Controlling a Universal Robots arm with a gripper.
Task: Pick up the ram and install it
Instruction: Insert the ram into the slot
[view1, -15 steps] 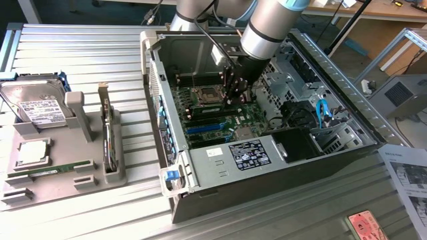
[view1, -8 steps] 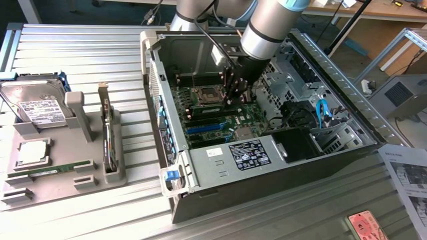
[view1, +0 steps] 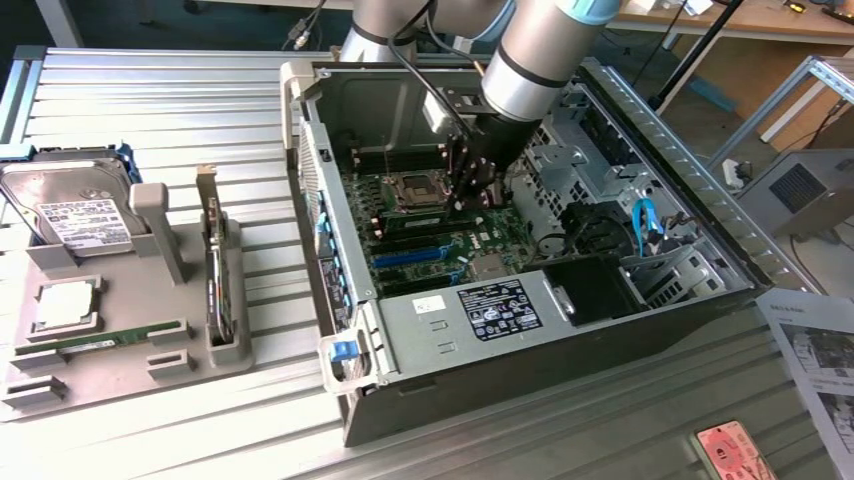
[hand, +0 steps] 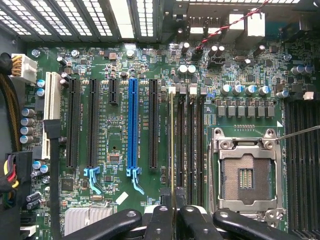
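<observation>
In the wrist view the ram (hand: 172, 145) shows edge-on as a thin pale-green strip. It runs along the memory slot that lies farthest from the empty processor socket (hand: 245, 177). My gripper (hand: 173, 212) is shut on its near end, with black fingers (hand: 159, 220) on either side. Whether the stick is pressed fully into the slot I cannot tell. In the exterior view my gripper (view1: 474, 185) reaches down into the open computer case (view1: 441, 340), just above the green motherboard (view1: 441, 245).
A grey holder tray (view1: 120, 370) lies at the exterior view's left. It carries a hard drive (view1: 74, 215), a square silver processor (view1: 64, 303), another green memory stick (view1: 107, 343) and an upright card (view1: 214, 260). Black and blue expansion slots (hand: 132, 125) lie beside the memory slots.
</observation>
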